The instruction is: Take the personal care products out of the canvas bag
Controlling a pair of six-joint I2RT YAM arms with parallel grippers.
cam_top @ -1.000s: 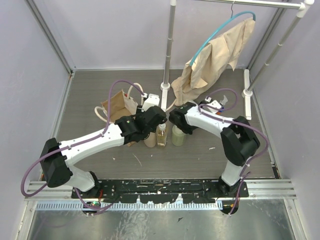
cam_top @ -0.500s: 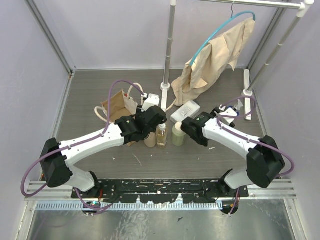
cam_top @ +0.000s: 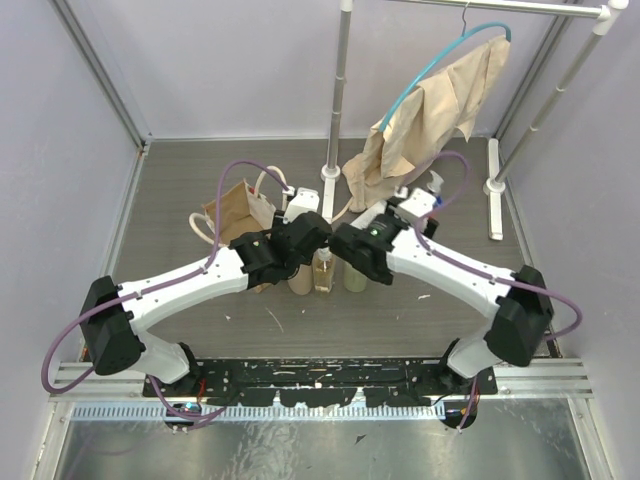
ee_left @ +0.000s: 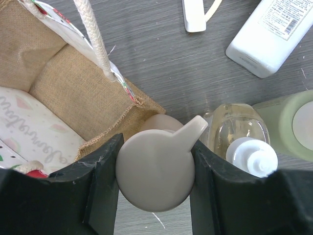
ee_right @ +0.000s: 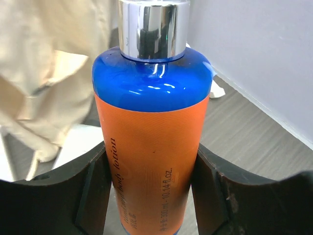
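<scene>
The right jaws have swung toward nine o'clock, clenched on a blue-and-orange lotion bottle (ee_right: 146, 137). The left jaws grasp the tan bottle (ee_left: 154, 169) at four o'clock of the canvas bag (ee_left: 63, 93). Best set the lotion down upright, clear of its neighbours.

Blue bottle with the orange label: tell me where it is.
In the right wrist view the blue bottle is clamped in the right gripper, with the beige cloth behind it on the left.

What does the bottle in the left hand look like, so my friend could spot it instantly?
Find the brown canvas bag on the grey table. Beside its corner, the tan bottle is clamped in the left hand. Unlike the clear amber bottle and pale green bottle alongside, its round beige cap has a pointed tab.
</scene>
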